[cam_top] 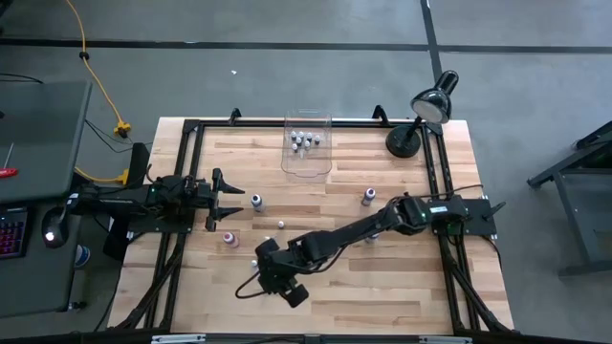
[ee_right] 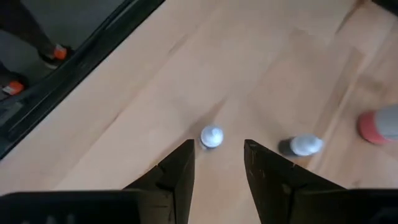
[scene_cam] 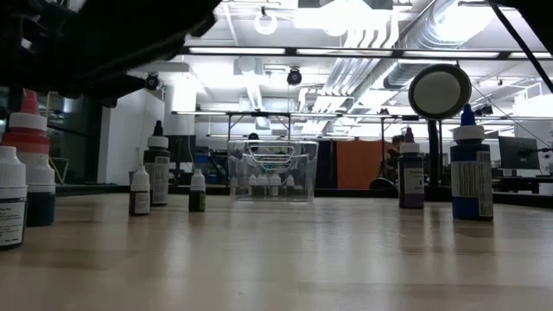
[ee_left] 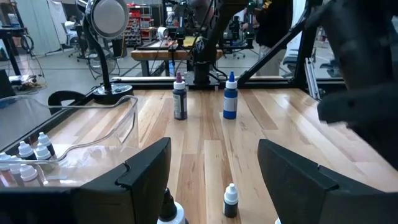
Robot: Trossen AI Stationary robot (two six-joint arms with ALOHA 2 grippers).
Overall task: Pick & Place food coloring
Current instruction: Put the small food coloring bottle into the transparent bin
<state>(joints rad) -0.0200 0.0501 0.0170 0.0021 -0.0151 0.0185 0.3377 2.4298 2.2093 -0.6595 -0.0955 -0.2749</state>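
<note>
Several small food coloring bottles stand upright on the wooden table. A tiny white-capped one (ee_right: 212,137) stands just beyond the tips of my right gripper (ee_right: 219,146), which is open and slants down toward the table's near left part (cam_top: 263,256). Nothing is between its fingers. Another small bottle (ee_right: 305,145) and a pink-capped one (ee_right: 379,124) stand close beside it. My left gripper (ee_left: 214,180) waits open and level at the table's left side (cam_top: 225,196). More small bottles (cam_top: 304,141) stand inside the clear bin (cam_top: 308,170).
A purple bottle (ee_left: 180,96) and a blue bottle (ee_left: 230,96) stand toward the table's right side. A black desk lamp (cam_top: 421,119) stands at the far right corner. Black frame rails (cam_top: 182,239) run along the table's sides. Bare wood lies near the front edge.
</note>
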